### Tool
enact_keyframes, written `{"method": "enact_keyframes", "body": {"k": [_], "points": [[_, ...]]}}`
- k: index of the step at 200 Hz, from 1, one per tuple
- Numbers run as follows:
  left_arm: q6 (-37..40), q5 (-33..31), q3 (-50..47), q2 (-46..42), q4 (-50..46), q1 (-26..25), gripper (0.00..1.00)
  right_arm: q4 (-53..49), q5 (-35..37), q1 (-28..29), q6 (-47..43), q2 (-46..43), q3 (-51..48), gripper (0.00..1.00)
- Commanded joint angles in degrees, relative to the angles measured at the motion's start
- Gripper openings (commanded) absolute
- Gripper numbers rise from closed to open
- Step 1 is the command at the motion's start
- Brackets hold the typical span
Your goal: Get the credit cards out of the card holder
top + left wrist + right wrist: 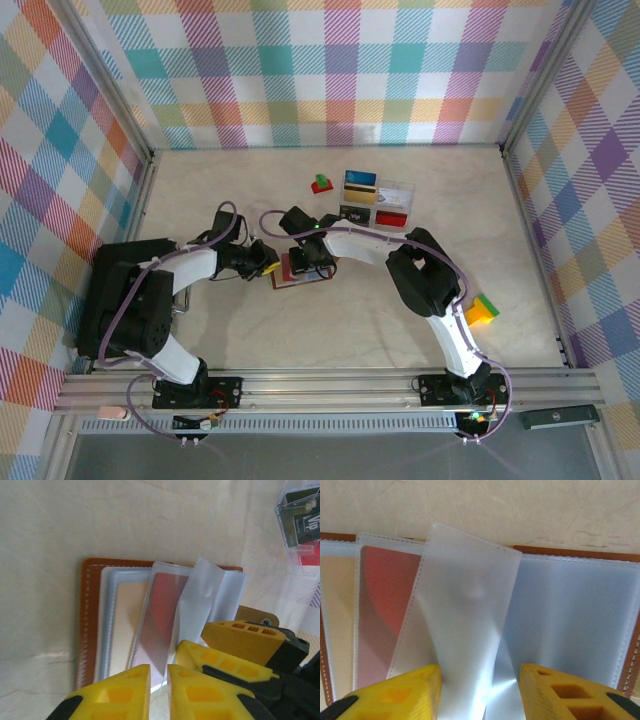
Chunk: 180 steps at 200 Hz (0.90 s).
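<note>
1. Left gripper (159, 690): fingers nearly pressed together with a thin slit between them. Can't tell if a sleeve edge is caught in it.
2. Right gripper (480, 692): fingers spread, with 1 empty clear sleeve (465, 605) standing up between them, not pinched.
3. Card holder (300, 275) lies open on the table (340, 330), with both grippers right at it.
4. Key relation: red card (162, 615) sits straight ahead of the left gripper tips, its long axis running away from them. Tan card (127, 625) is just left of it and parallel. From the right gripper both lie off to the left, so the left arm looks nearer.
5. Count: 2 grippers, 1 card holder, 2 cards seen in it. Both cards are inside sleeves and none is out yet.
</note>
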Motion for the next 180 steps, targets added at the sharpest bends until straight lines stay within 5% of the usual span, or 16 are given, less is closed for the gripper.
{"method": "enact_keyframes", "body": {"k": [1,79,180], "points": [[-0.46,0.9,2.38,2.19,0.94,-1.65,0.14,-0.93,-1.13,-0.48,0.97,1.17,-2.63,0.41],[-1.53,-1.49,3.19,7.31,0.23,-2.98,0.07,-0.57,0.07,-0.56,1.8,-0.05,-3.27,0.38],[0.76,-2.81,3.99,8.97,-4.63,-2.94,0.07,4.16,10.87,-3.41,5.96,-11.42,-12.41,0.38]]}}
